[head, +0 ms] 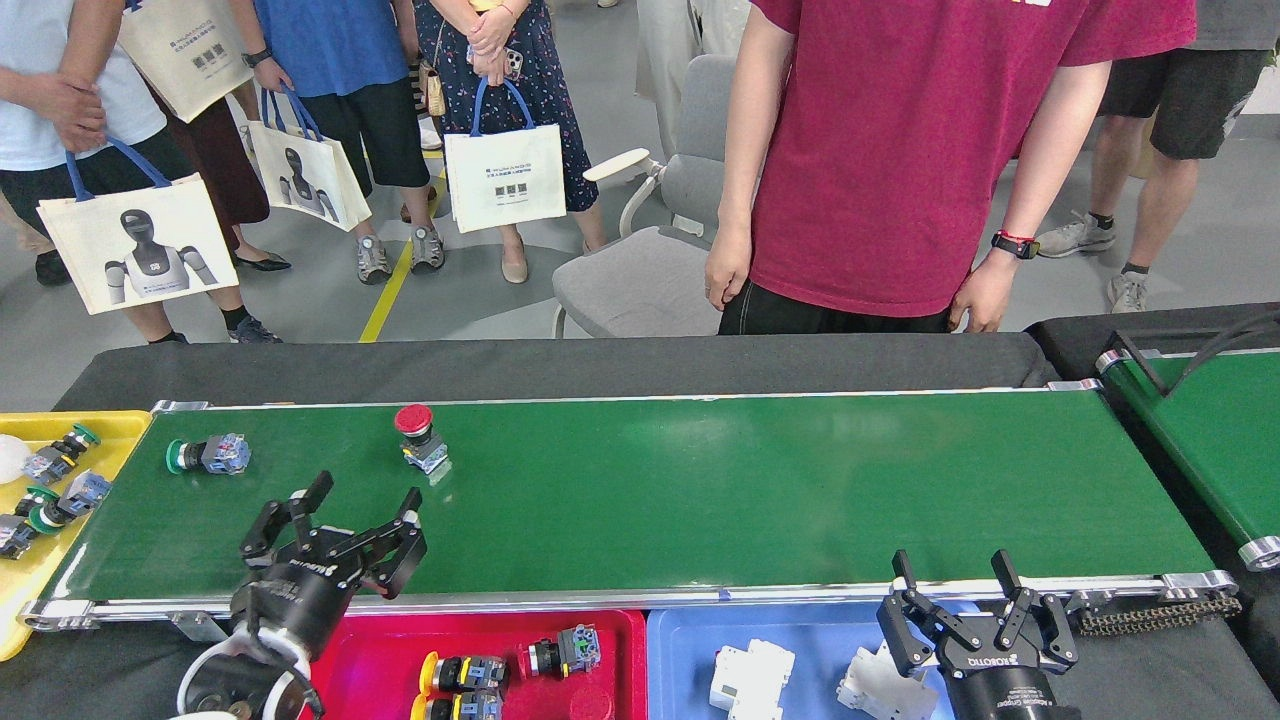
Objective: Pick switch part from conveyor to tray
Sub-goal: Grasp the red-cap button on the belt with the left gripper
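Two switch parts lie on the conveyor (pixel 700 500): a red-capped one (pixel 418 437) standing upright left of centre, and a green-capped one (pixel 207 455) on its side near the left end. My left gripper (pixel 365 494) hovers open over the belt's near edge, just below and left of the red-capped part, nothing between its fingers. At the lower right my right gripper (pixel 952 570) stands open above the blue tray (pixel 810 630), holding nothing. The red tray (pixel 390 650) in front holds at least four switch parts.
A yellow tray (pixel 40 560) with several switch parts sits past the belt's left end. White parts lie in the blue tray. A second green belt (pixel 1215 430) runs at the right. A person in a red shirt (pixel 900 150) stands behind the table, others at the back left.
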`<move>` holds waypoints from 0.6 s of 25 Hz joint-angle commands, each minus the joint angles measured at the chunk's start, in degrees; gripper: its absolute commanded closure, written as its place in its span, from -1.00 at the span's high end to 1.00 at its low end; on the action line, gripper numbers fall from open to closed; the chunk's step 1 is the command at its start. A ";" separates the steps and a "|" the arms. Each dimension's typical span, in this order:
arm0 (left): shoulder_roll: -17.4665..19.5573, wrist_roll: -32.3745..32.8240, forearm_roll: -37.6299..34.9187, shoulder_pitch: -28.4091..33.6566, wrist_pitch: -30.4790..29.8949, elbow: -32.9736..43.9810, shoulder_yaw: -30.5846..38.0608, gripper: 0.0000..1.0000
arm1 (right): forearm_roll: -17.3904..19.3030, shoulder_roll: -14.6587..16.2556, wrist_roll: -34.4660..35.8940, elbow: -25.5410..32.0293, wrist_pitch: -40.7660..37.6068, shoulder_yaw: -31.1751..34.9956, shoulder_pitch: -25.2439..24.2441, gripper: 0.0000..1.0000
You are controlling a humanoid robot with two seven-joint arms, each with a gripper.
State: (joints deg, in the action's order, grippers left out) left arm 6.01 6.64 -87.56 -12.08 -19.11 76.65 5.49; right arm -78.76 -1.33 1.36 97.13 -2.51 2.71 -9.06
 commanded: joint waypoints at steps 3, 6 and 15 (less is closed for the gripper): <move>0.23 -0.04 -0.24 -5.23 0.83 -6.77 -0.13 1.00 | 0.19 0.10 -0.66 0.78 -0.13 0.02 0.80 0.97; 0.32 -0.31 -0.33 -8.13 2.94 -10.55 -0.39 1.00 | 0.19 0.19 -0.74 0.78 -0.13 0.02 0.80 0.97; 0.32 -4.62 -5.43 -16.30 9.79 -24.18 -0.39 0.98 | 0.19 0.37 -1.18 0.78 -0.21 -0.07 0.80 0.97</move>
State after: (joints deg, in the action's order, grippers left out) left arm 6.01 4.16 -92.30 -26.63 -11.56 53.18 5.05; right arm -78.73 -1.32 0.19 97.13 -2.54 2.68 -8.97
